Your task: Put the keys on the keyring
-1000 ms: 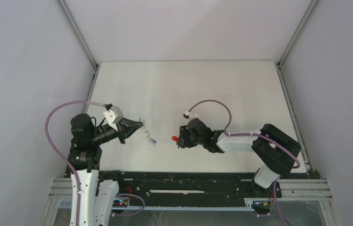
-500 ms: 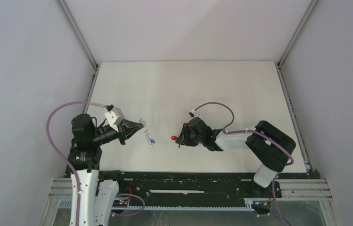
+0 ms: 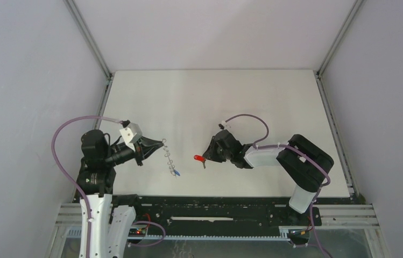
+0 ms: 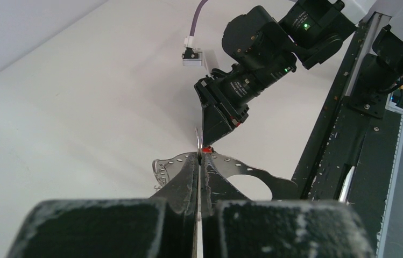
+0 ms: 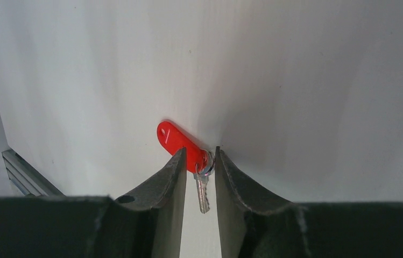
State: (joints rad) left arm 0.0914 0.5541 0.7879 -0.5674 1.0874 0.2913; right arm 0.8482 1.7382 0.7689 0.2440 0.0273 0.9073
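My left gripper (image 3: pixel 161 143) is shut on the keyring (image 3: pixel 169 158), a thin grey ring that hangs edge-on down towards the table's near edge. The blue key (image 3: pixel 177 173) hangs at the ring's low end. In the left wrist view the jaws (image 4: pixel 199 157) pinch the ring's rim (image 4: pixel 197 141) and the blue key is hidden. My right gripper (image 3: pixel 206 157) is part open around the red key (image 3: pixel 198 158), a short way right of the ring. In the right wrist view the fingertips (image 5: pixel 200 157) stand open around the red head (image 5: pixel 173 138) at its small loop. The metal shank (image 5: pixel 203 194) lies on the table between the fingers.
The white table (image 3: pixel 215 102) is walled by grey panels on three sides. A black rail (image 3: pixel 215 207) runs along the near edge. In the left wrist view the right arm's wrist (image 4: pixel 247 80) faces my left gripper closely.
The ring has swung lower under the left gripper, so the blue key now hangs nearer the front edge. The right wrist has turned and its arm has shifted left; the red key stays on the table.
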